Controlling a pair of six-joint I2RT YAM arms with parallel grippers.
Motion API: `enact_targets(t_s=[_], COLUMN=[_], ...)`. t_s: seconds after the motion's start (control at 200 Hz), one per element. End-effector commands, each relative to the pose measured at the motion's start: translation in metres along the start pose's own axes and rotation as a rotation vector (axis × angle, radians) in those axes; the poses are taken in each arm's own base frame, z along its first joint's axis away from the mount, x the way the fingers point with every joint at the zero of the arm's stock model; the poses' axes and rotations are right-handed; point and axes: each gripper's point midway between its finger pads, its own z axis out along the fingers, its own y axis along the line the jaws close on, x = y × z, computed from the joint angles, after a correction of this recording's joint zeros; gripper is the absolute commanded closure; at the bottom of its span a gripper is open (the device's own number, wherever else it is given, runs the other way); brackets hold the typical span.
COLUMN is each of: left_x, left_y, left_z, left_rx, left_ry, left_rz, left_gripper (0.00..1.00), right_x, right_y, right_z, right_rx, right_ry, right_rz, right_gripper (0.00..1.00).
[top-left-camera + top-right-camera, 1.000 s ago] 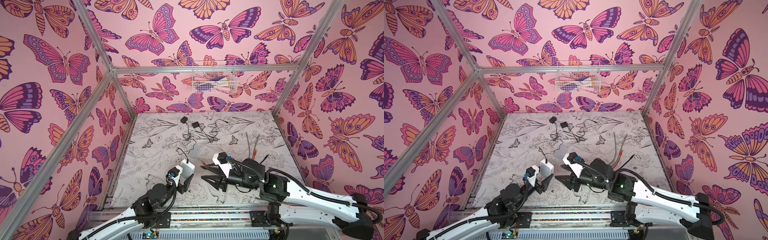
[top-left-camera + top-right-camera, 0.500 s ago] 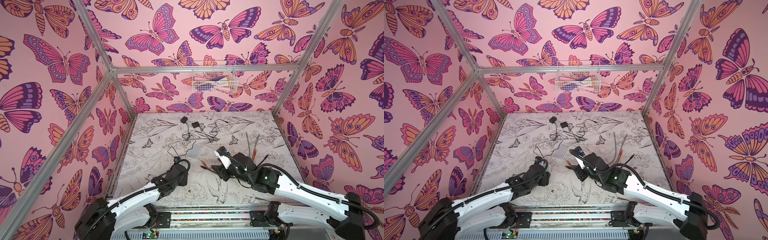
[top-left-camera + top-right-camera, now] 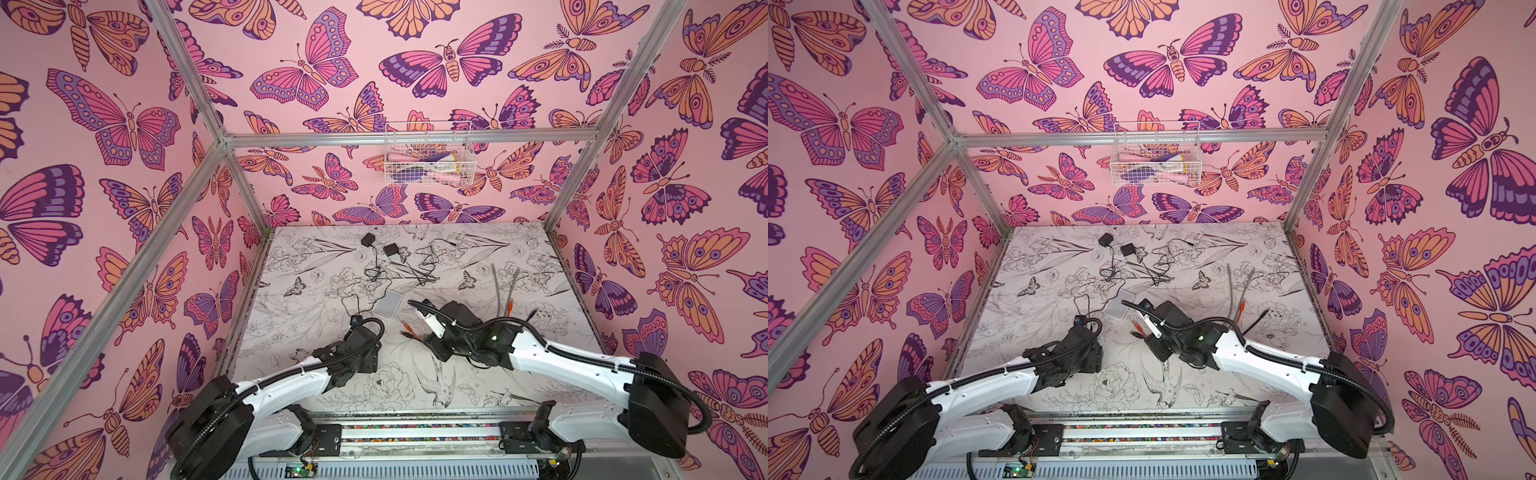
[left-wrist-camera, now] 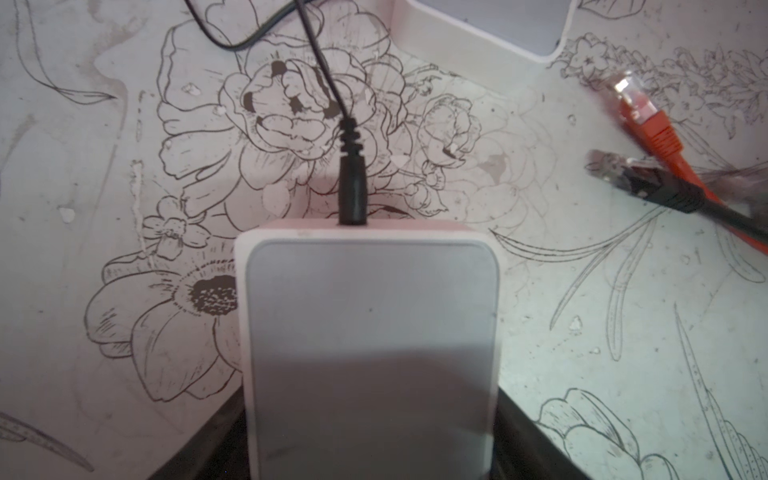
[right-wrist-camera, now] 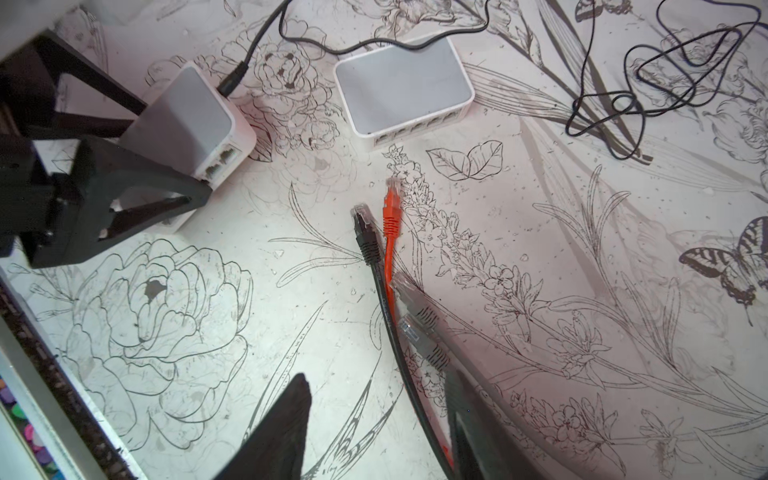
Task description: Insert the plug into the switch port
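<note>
Now your left gripper (image 5: 174, 153) sits farther out and lower than a second ago, its fingers either side of the switch (image 5: 187, 120) down on the table (image 5: 540, 291); whether it is clamped or loosened, you cannot tell. Your right gripper (image 5: 376, 376) has reached forward too, jaws apart, just near of the orange plug (image 5: 390, 199) and black plug (image 5: 362, 220), which lie loose right of the switch.

Left arm (image 3: 286, 378): stretched forward, wrist low.
Left hand (image 5: 174, 153): jaws set wide, grip unclear.
Right arm (image 3: 573, 365): reaches toward middle, wrist tipped down.
Right hand (image 5: 376, 376): jaws apart, empty.
</note>
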Motion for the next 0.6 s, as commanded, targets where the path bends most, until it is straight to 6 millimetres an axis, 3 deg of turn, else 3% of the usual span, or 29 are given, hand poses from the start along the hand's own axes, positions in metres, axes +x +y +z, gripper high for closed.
enact_targets(t_s=[0.0,0.195,0.396,0.426,0.521,0.596], left_x=[0.004,-0.013,-0.05,-0.056,-0.072,-0.079], left_y=[0.004,-0.001,-0.011,-0.012,-0.013,-0.013], left_z=[0.001,-0.015,-0.059,-0.067,-0.09,-0.103], left_rx=[-0.004,0.033,0.152,0.175,0.237,0.267], left_ry=[0.024,-0.031,-0.184,-0.218,-0.32,-0.372], left_rz=[-0.015,-0.016,-0.044,-0.053,-0.071,-0.078], left_gripper=[0.0,0.0,0.0,0.0,0.0,0.0], right_x=[-0.014,-0.022,-0.02,-0.008,0.007,0.014], right_y=[-0.001,-0.001,0.009,0.013,0.033,0.037], right_z=[0.003,0.023,0.037,0.046,0.051,0.057], right_rx=[0.005,-0.017,-0.118,-0.142,-0.273,-0.307], right_ry=[-0.006,0.039,0.101,0.149,0.21,0.216], right_rz=[-0.046,-0.044,-0.075,-0.093,-0.181,-0.248], right_gripper=[0.44,0.44,0.5,0.5,0.53,0.55])
